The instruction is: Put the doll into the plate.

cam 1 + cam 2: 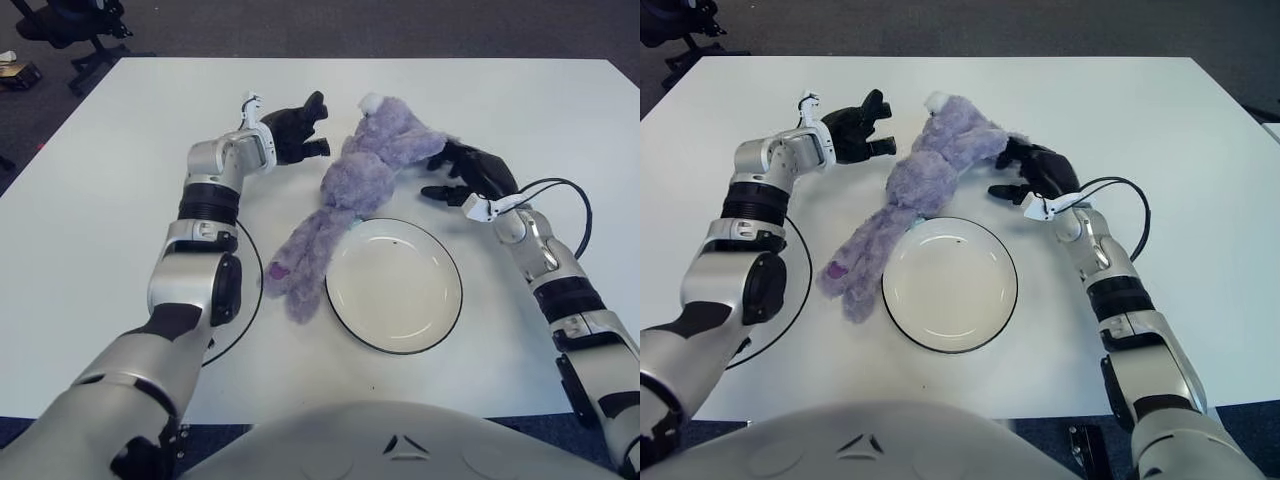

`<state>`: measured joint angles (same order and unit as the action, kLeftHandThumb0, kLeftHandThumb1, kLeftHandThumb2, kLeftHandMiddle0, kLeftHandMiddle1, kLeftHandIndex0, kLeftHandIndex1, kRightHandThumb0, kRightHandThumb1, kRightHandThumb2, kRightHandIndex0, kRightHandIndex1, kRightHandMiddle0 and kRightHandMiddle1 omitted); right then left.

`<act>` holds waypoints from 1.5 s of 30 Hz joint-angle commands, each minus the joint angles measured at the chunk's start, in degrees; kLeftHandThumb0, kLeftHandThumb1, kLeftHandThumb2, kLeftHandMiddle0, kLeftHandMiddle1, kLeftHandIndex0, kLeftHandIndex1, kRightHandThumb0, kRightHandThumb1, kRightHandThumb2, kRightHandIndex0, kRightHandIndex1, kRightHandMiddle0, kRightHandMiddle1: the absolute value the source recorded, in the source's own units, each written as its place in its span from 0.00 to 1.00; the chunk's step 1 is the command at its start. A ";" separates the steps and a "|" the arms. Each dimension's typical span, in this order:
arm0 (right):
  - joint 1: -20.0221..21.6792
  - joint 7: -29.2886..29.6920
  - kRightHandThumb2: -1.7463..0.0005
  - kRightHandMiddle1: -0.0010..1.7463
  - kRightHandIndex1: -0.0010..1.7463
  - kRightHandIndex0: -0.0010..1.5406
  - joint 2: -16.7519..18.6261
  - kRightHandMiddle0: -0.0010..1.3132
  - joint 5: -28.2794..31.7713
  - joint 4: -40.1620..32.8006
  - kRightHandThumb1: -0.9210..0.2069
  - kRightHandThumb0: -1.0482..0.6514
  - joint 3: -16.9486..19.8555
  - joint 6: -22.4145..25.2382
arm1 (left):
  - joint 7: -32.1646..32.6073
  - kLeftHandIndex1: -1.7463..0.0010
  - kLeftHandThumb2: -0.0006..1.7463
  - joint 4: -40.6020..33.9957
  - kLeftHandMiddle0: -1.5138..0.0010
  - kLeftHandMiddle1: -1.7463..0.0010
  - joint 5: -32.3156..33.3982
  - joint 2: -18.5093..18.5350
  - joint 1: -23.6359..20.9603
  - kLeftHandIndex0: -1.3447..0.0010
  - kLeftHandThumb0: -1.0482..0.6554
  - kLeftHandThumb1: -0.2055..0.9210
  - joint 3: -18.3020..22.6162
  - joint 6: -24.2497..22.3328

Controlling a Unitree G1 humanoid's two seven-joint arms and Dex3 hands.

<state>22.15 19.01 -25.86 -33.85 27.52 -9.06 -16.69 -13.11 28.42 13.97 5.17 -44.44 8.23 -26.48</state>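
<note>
Plate: a white plate (394, 285) with a dark rim sits empty on the white worktop (90, 200), nearest the robot, just right of centre.
Doll: a purple plush doll (345, 195) lies stretched diagonally on the worktop, its legs down beside the plate's left rim, its body touching the plate's far-left edge, and its head with a white tuft pointing away from the robot. No part of it lies inside the plate.
Right robot hand: the right robot hand (462, 172) is at the doll's right side, beyond the plate, dark fingers spread open, their tips against or just beside the plush arm; whether they press it cannot be told. It grips nothing.
Left robot hand: the left robot hand (297, 132) is left of the doll's upper body, near but apart from it, fingers nearly closed and holding nothing.
Cable: a black cable (245, 290) loops on the worktop by the left arm.
Background: an office chair base (75, 30) stands on dark floor past the worktop's far-left corner.
</note>
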 commanded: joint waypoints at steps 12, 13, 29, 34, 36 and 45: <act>-0.12 14.34 0.88 0.72 0.79 0.38 2.02 0.32 -0.82 3.40 0.00 0.61 1.26 -3.91 | 11.13 0.00 0.06 6.21 0.54 0.00 -19.47 1.75 6.77 0.62 0.52 1.00 -9.20 43.13; -0.29 14.72 0.88 0.72 0.79 0.38 2.38 0.32 -0.35 3.05 0.00 0.61 1.66 -3.68 | 11.81 0.00 0.06 6.94 0.54 0.00 -20.31 1.95 6.94 0.62 0.52 1.00 -9.43 45.88; -0.78 19.38 0.88 0.72 0.79 0.38 6.14 0.34 4.76 1.31 0.00 0.61 6.25 -5.42 | 16.88 0.14 0.19 16.69 0.72 0.10 -28.20 5.33 5.80 0.73 0.56 1.00 -11.85 64.67; -1.26 16.69 0.85 0.65 0.85 0.36 7.15 0.40 10.61 -2.14 0.03 0.61 9.83 -6.61 | 29.84 0.17 0.20 13.58 0.72 0.11 -42.34 9.65 7.56 0.80 0.60 1.00 -15.60 63.87; -1.29 15.95 0.80 0.65 0.87 0.35 7.02 0.41 11.04 -2.79 0.07 0.61 10.28 -6.39 | 33.84 0.17 0.20 13.41 0.71 0.12 -45.68 10.46 7.80 0.81 0.61 1.00 -16.61 63.98; -1.17 16.73 0.86 0.67 0.84 0.36 4.22 0.37 5.54 -3.06 0.02 0.61 9.84 -6.10 | 44.73 0.14 0.21 16.69 0.73 0.12 -52.79 12.81 6.56 0.83 0.61 1.00 -20.55 65.27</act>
<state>21.28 34.73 -19.94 -26.07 25.00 0.92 -22.61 29.16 43.83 -37.23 17.06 -37.35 -11.10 37.97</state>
